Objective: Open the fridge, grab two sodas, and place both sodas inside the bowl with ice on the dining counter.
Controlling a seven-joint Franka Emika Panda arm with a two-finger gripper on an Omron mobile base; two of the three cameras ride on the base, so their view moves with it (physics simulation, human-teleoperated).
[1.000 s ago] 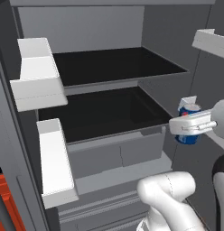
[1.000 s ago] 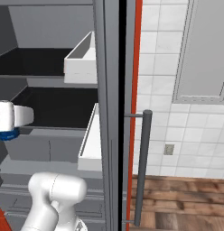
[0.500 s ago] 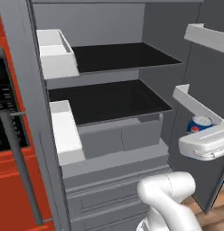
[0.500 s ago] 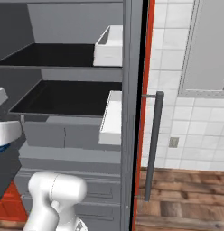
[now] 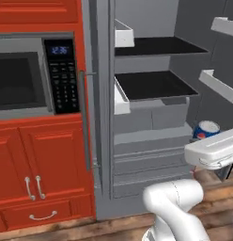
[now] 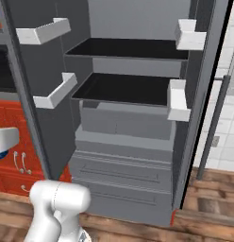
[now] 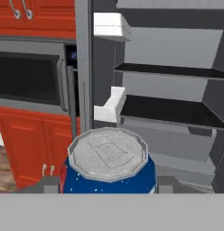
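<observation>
The fridge (image 5: pixel 156 89) stands open, with bare black shelves (image 6: pixel 123 90) and white door bins (image 6: pixel 178 99). A blue soda can with a silver top (image 7: pixel 107 158) sits between my fingers, and my gripper (image 7: pixel 107 186) is shut on it. From the left base camera the same soda (image 5: pixel 206 130) rides on my gripper (image 5: pixel 208 141) at the right edge, in front of the fridge and outside its shelves. My gripper (image 6: pixel 2 142) also juts in at the left edge of the right base view. The bowl with ice and the dining counter are out of view.
A built-in microwave (image 5: pixel 29 80) sits in red cabinets (image 5: pixel 43 164) left of the fridge. The left fridge door (image 5: pixel 97 94) stands edge-on with its bar handle (image 5: pixel 84 117). The right door (image 6: pixel 204 94) is swung wide, against a white tiled wall (image 6: pixel 227 118). The floor is wood.
The whole picture has shifted: the base has backed off and turned, so the fridge sits farther away and the microwave has come into view. The soda stays in my gripper.
</observation>
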